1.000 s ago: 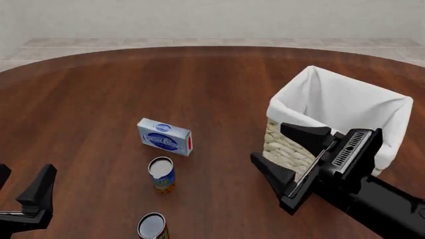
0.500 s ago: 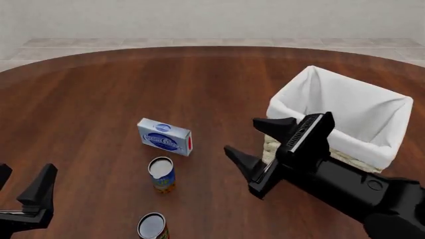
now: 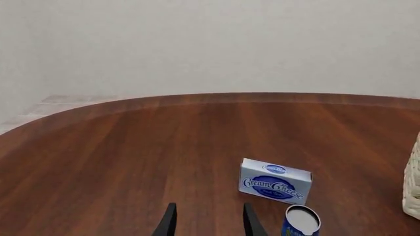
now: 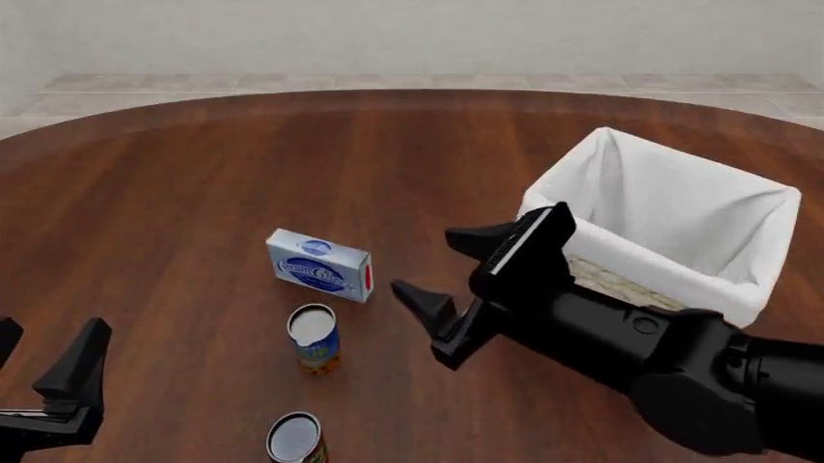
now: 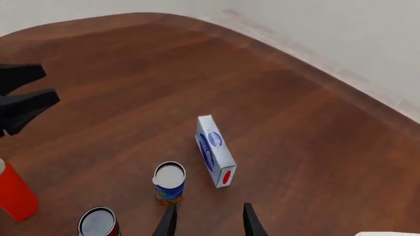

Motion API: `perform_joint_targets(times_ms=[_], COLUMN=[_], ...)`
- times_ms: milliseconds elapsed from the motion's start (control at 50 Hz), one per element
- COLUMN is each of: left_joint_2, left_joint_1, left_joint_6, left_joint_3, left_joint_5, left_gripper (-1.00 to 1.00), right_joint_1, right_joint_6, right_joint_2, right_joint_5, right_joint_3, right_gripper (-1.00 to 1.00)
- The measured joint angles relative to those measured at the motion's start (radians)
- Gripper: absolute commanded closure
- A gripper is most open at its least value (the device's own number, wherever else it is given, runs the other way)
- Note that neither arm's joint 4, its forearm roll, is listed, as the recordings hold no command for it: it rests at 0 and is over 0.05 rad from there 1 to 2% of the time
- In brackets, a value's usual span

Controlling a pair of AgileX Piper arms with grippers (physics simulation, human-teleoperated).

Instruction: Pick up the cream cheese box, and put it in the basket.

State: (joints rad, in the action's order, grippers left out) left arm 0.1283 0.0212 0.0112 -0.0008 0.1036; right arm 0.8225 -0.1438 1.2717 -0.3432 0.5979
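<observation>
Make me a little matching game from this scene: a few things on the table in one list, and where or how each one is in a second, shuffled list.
Things:
1. cream cheese box
2. basket
3. right end effector
4. blue can

Descriptions:
A. open, in the air beside the carton
B. standing with its pale top up, just nearer the arms than the carton
C. standing on its long edge on the wood, red end toward the basket
D. white-lined, nothing visible inside

Pairs: 1-C, 2-D, 3-A, 4-B
</observation>
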Motion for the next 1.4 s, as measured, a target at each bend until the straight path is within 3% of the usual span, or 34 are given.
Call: perform_joint_targets(times_ms=[460,1400], left_joint_2=[0.026,0.023], left_joint_1=[0.003,0.004], left_joint_6=[0.000,-0.001], left_joint_3=[0.000,0.000], left_joint_5=[0.019,0.012], left_gripper=[-1.00,-1.00], right_joint_1=[0.030,0.007], right_joint_6=[-0.004,-0.008], right_joint_2=[0.121,0.328], right_joint_5=[0.027,0.053], right_joint_3=[0.104,0.263], right_gripper=[-1.00,-1.00])
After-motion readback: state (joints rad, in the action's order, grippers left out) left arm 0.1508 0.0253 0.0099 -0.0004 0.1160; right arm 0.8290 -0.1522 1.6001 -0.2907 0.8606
